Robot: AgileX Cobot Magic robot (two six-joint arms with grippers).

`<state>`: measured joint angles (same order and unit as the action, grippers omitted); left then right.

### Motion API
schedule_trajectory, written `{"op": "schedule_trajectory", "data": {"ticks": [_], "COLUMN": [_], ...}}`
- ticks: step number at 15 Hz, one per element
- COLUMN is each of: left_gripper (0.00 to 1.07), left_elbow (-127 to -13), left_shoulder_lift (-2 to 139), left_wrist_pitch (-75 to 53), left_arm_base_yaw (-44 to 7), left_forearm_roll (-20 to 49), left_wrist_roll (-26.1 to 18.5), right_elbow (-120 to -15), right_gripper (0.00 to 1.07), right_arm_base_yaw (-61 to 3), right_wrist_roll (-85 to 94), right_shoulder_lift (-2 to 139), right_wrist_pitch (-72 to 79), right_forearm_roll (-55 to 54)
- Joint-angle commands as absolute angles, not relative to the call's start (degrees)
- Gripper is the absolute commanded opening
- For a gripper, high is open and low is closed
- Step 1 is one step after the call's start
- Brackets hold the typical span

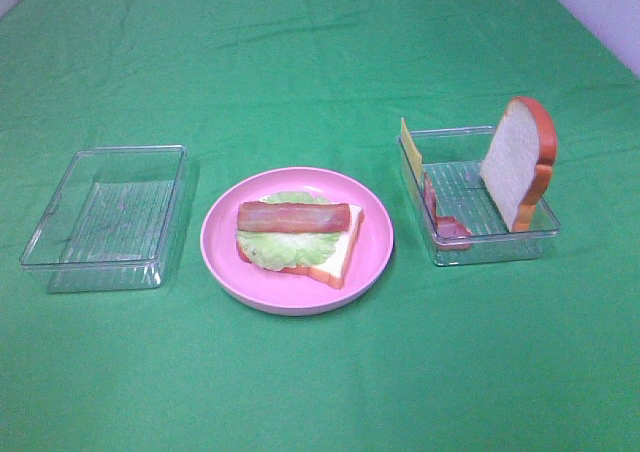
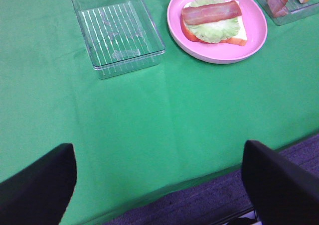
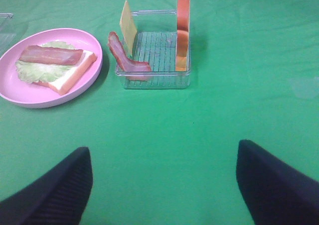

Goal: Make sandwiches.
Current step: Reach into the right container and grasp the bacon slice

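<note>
A partly stacked sandwich lies on the round pink plate point(image 1: 222, 262): a white bread slice point(image 1: 343, 252) at the bottom, a lettuce leaf point(image 1: 285, 249) on it and a bacon strip point(image 1: 293, 215) on top. The right clear tray point(image 1: 497, 244) holds an upright bread slice point(image 1: 515, 162), a yellow cheese slice point(image 1: 410, 146) and a bacon strip point(image 1: 441, 219). Neither gripper shows in the exterior high view. My left gripper point(image 2: 159, 185) is open and empty, well short of the plate point(image 2: 254, 36). My right gripper point(image 3: 164, 185) is open and empty, short of the tray point(image 3: 157, 79).
An empty clear tray point(image 1: 105, 217) sits left of the plate and also shows in the left wrist view point(image 2: 117, 31). Green cloth covers the table. The table's near edge and dark floor point(image 2: 209, 200) show in the left wrist view.
</note>
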<state>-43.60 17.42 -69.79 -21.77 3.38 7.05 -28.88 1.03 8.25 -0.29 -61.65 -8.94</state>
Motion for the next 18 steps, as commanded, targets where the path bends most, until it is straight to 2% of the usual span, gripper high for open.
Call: {"op": "schedule_trajectory", "data": {"ticks": [1,5,9,13,17,18], "left_gripper": [0.85,0.85,0.85,0.85,0.85,0.85], "left_elbow": [-39.30,-33.86,-28.71,-28.71,-28.71,-28.71], "left_shoulder_lift": [8.71,-1.83,-0.97,-0.80,-0.80,-0.80], "left_wrist_pitch": [-68.87,-64.80,-59.42,-59.42,-59.47,-59.47], "left_arm_base_yaw": [-21.83,-21.83,-21.83,-21.83,-21.83,-21.83], "left_forearm_roll": [3.09,3.04,4.07,4.07,4.07,4.07], "left_wrist_roll": [5.16,3.15,-0.57,-0.57,-0.57,-0.57], "right_elbow": [-28.88,-28.88,-28.93,-30.14,-30.60,-33.06], "right_gripper": [0.75,0.75,0.75,0.75,0.75,0.75], "right_arm_base_yaw": [1.32,1.32,1.32,1.32,1.32,1.32], "right_wrist_roll": [9.05,9.05,9.05,7.91,7.51,7.56], "right_shoulder_lift": [-0.74,-0.74,-0.52,5.84,21.66,32.14], "right_wrist_pitch": [-61.13,-61.08,-60.85,-57.41,-44.75,-40.91], "right_forearm_roll": [-9.17,-9.17,-9.05,-9.22,-11.12,-11.34]}}
